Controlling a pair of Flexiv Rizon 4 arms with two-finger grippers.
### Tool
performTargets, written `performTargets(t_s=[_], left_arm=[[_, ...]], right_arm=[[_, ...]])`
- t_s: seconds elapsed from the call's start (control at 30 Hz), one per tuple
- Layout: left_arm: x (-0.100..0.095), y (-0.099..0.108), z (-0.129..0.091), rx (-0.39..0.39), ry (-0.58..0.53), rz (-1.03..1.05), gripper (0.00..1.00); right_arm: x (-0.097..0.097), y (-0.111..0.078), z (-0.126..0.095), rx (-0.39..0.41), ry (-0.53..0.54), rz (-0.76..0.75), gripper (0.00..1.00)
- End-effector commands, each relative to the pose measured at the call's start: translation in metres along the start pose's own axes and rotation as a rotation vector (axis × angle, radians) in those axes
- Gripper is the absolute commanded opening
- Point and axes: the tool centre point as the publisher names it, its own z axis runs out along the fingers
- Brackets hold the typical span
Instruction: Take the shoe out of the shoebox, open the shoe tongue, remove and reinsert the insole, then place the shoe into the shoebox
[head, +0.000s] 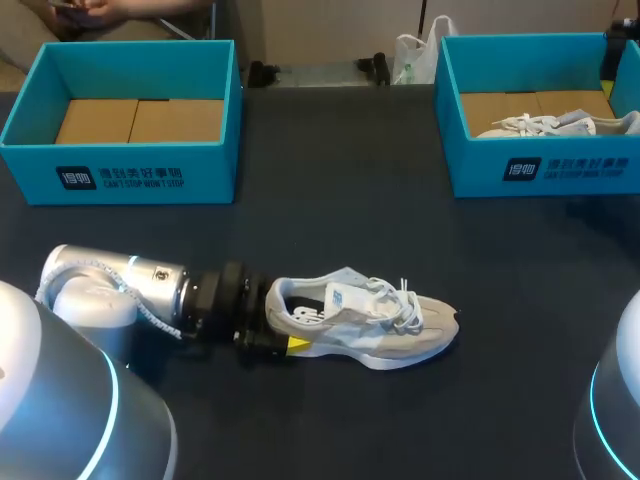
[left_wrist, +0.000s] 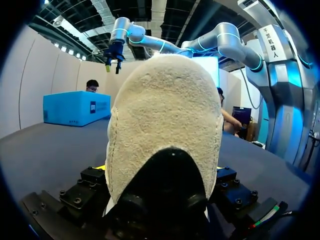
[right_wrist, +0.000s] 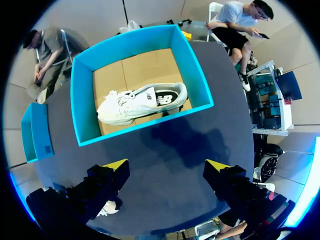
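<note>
Black print marks left shoebox and right shoebox.

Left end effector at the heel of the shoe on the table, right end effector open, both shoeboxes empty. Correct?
No. The right shoebox holds a second shoe, seen in the right wrist view; only the left shoebox is empty. The rest stands.

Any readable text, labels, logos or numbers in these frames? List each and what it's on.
left shoebox, front wall: black logo block and two lines of black print, too blurred to quote.
right shoebox, front wall: the same kind of print, too blurred to quote.
shoe on the table: a mark on side and insole, not readable.
shoe in the right shoebox: dark side mark, not readable.
</note>
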Motion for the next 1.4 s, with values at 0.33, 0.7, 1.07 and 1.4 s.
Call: performTargets(t_s=[0.33, 0.7, 1.07, 1.4], left_arm=[[-0.014, -0.003, 0.002, -0.01, 0.065, -0.004, 0.0], [-0.014, -0.003, 0.002, -0.01, 0.065, -0.004, 0.0], [-0.014, -0.003, 0.002, -0.01, 0.065, -0.004, 0.0], [-0.014, -0.003, 0.002, -0.01, 0.065, -0.004, 0.0]], right_arm=[[0.0, -0.001, 0.0, -0.001, 0.0, 0.001, 1.0], [0.0, -0.001, 0.0, -0.001, 0.0, 0.001, 1.0], [0.006, -0.002, -0.003, -0.017, -0.027, 0.014, 1.0], [0.077, -0.062, -0.01, -0.037, -0.001, 0.0, 1.0]])
